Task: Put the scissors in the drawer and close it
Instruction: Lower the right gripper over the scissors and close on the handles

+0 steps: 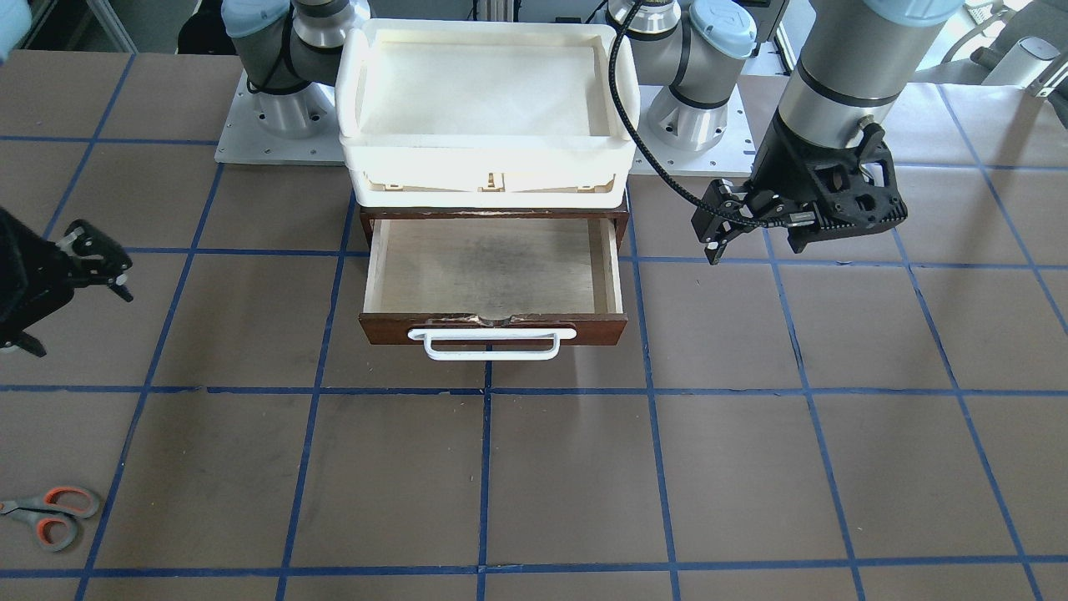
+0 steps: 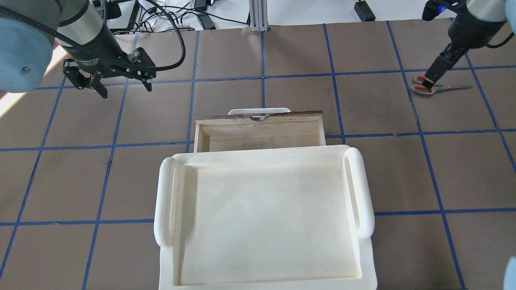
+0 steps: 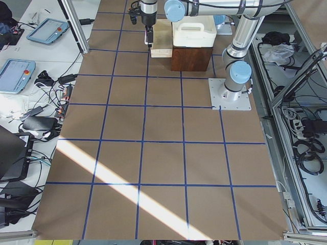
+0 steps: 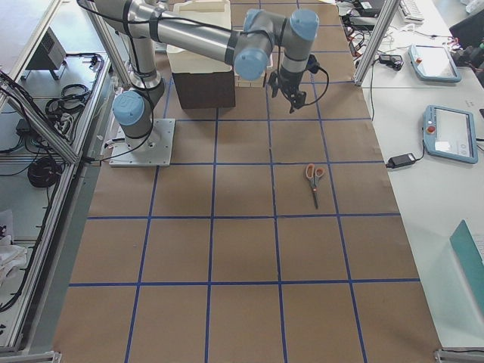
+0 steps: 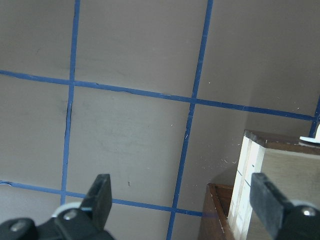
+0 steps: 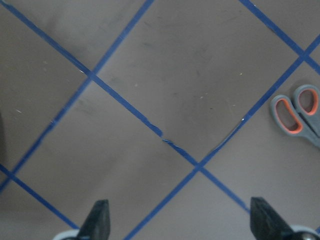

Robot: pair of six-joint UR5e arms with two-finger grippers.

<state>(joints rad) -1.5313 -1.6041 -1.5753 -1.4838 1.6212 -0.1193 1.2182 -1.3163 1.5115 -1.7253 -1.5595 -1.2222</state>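
The scissors (image 1: 50,513), grey loops lined in orange-red, lie flat on the table far out on my right side; they also show in the overhead view (image 2: 439,86) and the right wrist view (image 6: 297,112). My right gripper (image 2: 429,82) is open and empty above the table, with the scissors off to one side of its fingers (image 6: 100,220). The drawer (image 1: 492,275), dark reddish-brown with a white bar handle (image 1: 488,342), is pulled open and empty. My left gripper (image 2: 124,88) is open and empty, hovering beside the drawer (image 5: 270,190).
A cream-white plastic tray (image 1: 359,92) sits on top of the brown cabinet that holds the drawer, between the two arm bases. The table is brown with a grid of blue tape lines.
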